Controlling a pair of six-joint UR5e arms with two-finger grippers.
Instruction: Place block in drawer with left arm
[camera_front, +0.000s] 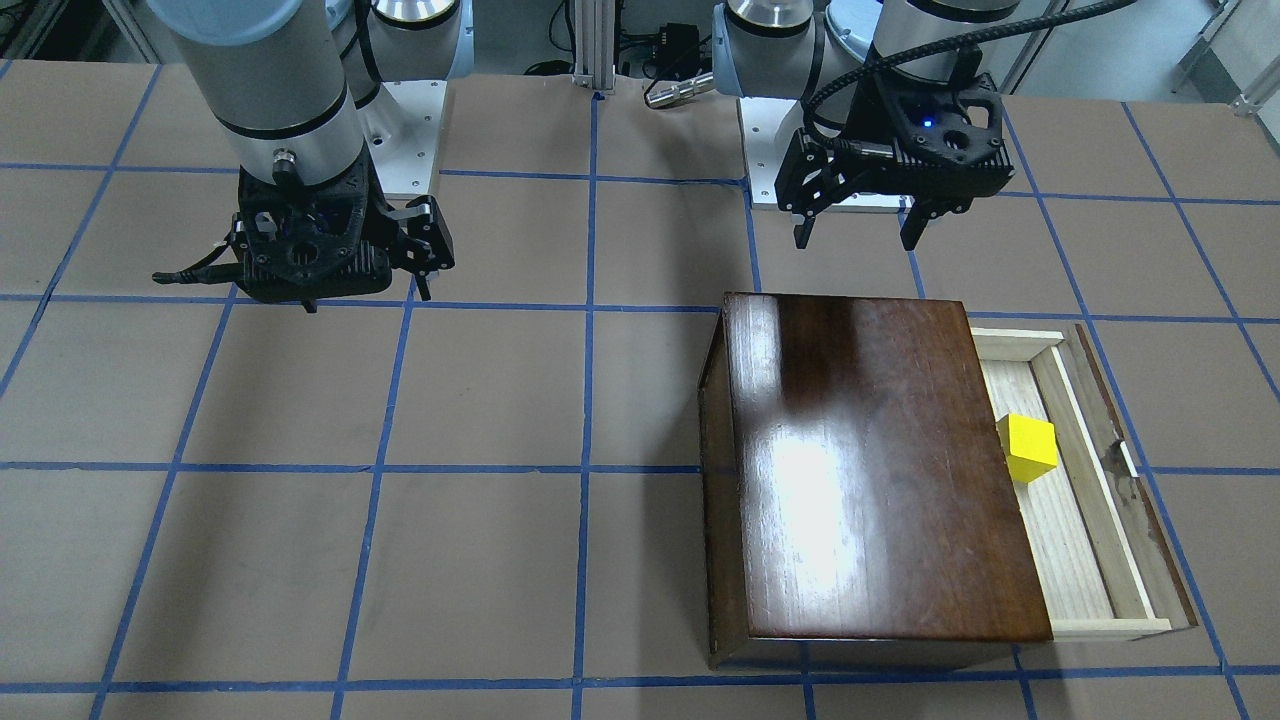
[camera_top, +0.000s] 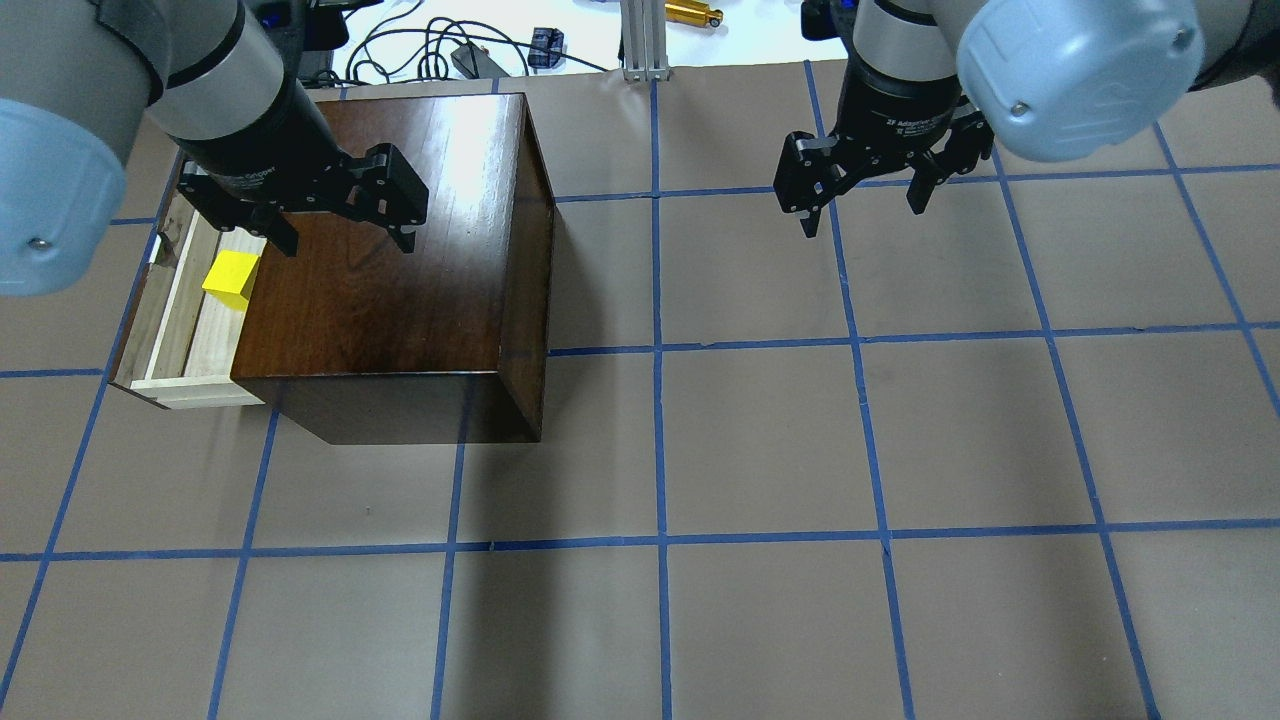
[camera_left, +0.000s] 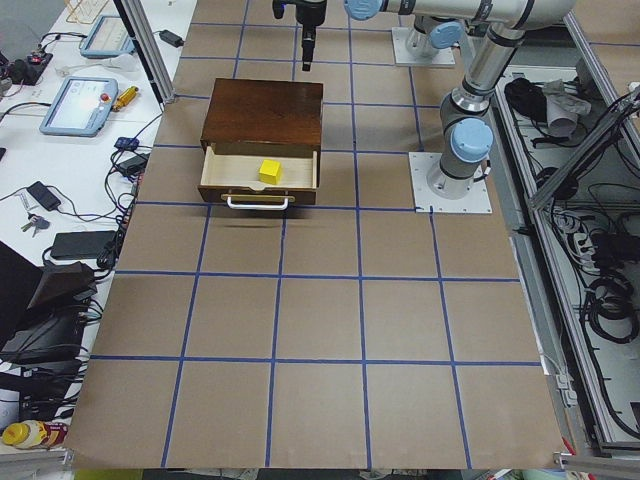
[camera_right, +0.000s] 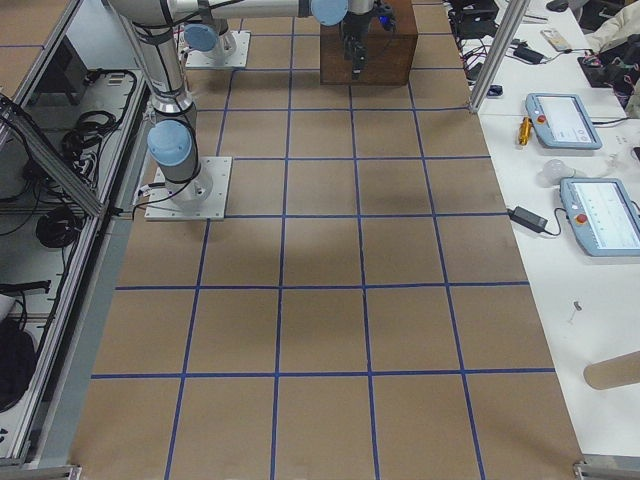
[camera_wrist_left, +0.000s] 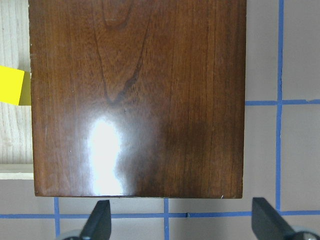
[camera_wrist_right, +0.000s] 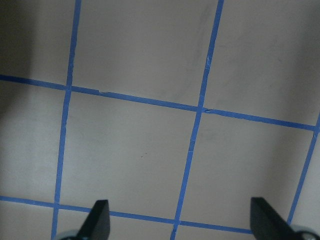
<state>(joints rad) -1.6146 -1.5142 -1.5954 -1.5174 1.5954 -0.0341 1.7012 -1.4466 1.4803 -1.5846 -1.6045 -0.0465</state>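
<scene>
Both the left arm (camera_top: 190, 50) and the right arm (camera_top: 885, 25) are silver-grey tubes with black bands and light-blue joint caps (camera_top: 1075, 70) fixed by small screws. The left gripper (camera_front: 856, 240) is black and two-fingered, with a blue light (camera_front: 928, 125) and a thick ribbed black hose (camera_front: 900, 58). The right gripper (camera_top: 862, 215) is black with white lettering and a thin trailing wire (camera_front: 185, 274).

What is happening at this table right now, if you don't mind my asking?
The yellow block lies in the open drawer of the dark wooden box. The left gripper hangs open above the box, holding nothing. The right gripper, also open and empty, hangs over the table off to the side.
</scene>
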